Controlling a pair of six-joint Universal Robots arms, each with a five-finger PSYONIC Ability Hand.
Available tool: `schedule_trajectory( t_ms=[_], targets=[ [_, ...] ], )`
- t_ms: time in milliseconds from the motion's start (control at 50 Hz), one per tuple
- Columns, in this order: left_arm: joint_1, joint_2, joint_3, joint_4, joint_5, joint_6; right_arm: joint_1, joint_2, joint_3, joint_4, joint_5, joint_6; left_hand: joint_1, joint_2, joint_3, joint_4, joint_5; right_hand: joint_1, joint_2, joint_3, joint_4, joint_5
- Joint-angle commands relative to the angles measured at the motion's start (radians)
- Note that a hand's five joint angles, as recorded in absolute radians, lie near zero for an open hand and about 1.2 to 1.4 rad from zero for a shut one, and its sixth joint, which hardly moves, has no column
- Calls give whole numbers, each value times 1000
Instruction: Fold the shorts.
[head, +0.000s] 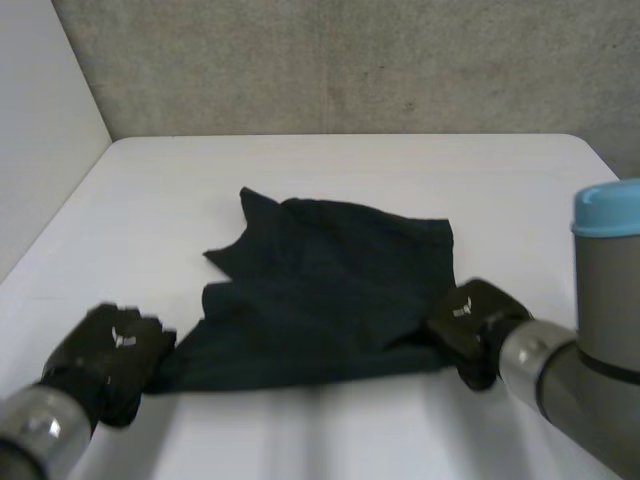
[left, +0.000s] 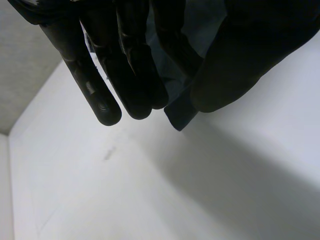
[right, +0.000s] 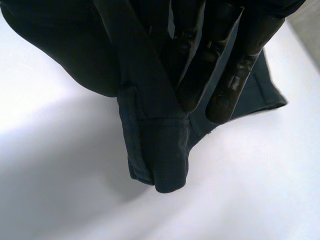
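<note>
Dark shorts (head: 320, 290) lie crosswise, left hand (head: 108, 352) and right hand (head: 478, 320) pinching near corners

You see the shorts (head: 320, 290), dark blue and wrinkled, spread across the middle of the white table (head: 400, 170). Their near corners, at 8 and 4 o'clock, are lifted off it. A pointy bit sticks out toward 11 o'clock.

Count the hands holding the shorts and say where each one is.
2. The left hand pinches the near left corner of the shorts. The right hand pinches the near right corner.
</note>
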Motion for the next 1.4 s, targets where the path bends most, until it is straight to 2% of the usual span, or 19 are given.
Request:
schedule_trajectory(
  t_ms=[20, 100, 200, 260, 360, 520, 640, 840, 980, 1080, 1140, 1200, 1220, 1240, 1280, 1300, 1320, 1360, 1400],
  targets=[
    [-78, 170, -24, -154, 3, 31, -8, -125, 111, 212, -64, -94, 248, 195, 205, 195, 257, 427, 220, 196, 205, 251],
    [-73, 202, -18, -158, 27, 33, -17, -141, 105, 206, -111, -120, 248, 195, 205, 195, 257, 427, 220, 196, 205, 251],
    [-50, 169, -21, -90, 82, 23, -9, -125, 103, 71, -142, -113, 248, 195, 205, 195, 257, 427, 220, 196, 205, 251],
    [-46, 80, -15, 20, 87, 23, -3, -89, 119, -13, -134, -111, 248, 195, 205, 195, 257, 427, 220, 196, 205, 251],
    [-44, -3, 62, 126, 79, 25, -15, -55, 111, -20, -128, -103, 248, 195, 205, 195, 257, 427, 220, 196, 205, 251],
    [-53, -206, 307, 316, 63, 22, -39, -61, -21, -118, -134, -96, 248, 195, 205, 195, 257, 427, 220, 196, 205, 251],
    [-52, -486, 558, 439, -6, 25, -42, 125, -140, -302, -133, -93, 248, 195, 205, 195, 257, 427, 220, 196, 205, 251],
    [-60, -946, 996, 448, -56, 59, -37, 437, -363, -525, -130, -99, 248, 195, 205, 195, 257, 427, 220, 196, 205, 251],
    [-61, -1117, 1163, 471, -28, 51, -37, 593, -473, -624, -110, -132, 248, 195, 205, 195, 257, 416, 209, 186, 194, 240],
    [-79, -1169, 1194, 523, 78, 42, -43, 680, -527, -745, -85, -195, 248, 195, 205, 195, 257, 320, 113, 89, 97, 144],
    [-92, -1174, 1189, 540, 99, 42, -45, 691, -533, -817, -76, -208, 248, 195, 205, 195, 257, 194, -13, -37, -29, 18],
    [-96, -1177, 1186, 542, 99, 42, -46, 692, -530, -918, -64, -205, -64, -117, -108, -117, -55, -29, -236, -260, -251, -205],
    [-98, -1177, 1183, 540, 98, 42, -51, 686, -526, -952, -61, -203, -229, -281, -272, -282, -219, -303, -510, -534, -525, -479],
    [-96, -1177, 1174, 542, 95, 43, -55, 683, -523, -964, -59, -203, -469, -521, -512, -522, -459, -396, -603, -627, -618, -572],
    [-96, -1166, 1159, 544, 86, 43, -63, 670, -518, -972, -59, -197, -600, -652, -643, -653, -590, -520, -727, -750, -742, -696],
    [-93, -1154, 1139, 540, 67, 40, -66, 650, -513, -969, -50, -186, -745, -798, -789, -798, -736, -715, -922, -946, -937, -891],
    [-92, -1145, 1133, 540, 58, 40, -68, 634, -507, -966, -41, -177, -834, -887, -877, -887, -825, -795, -1002, -1025, -1017, -971],
    [-90, -1105, 1113, 536, 35, 36, -69, 593, -487, -961, -15, -143, -974, -1026, -1017, -1027, -965, -795, -1002, -1025, -1017, -971],
    [-84, -1028, 1061, 531, 4, 20, -80, 518, -449, -948, 18, -58, -961, -1014, -1004, -1014, -952, -795, -1002, -1025, -1017, -971]
  ],
)
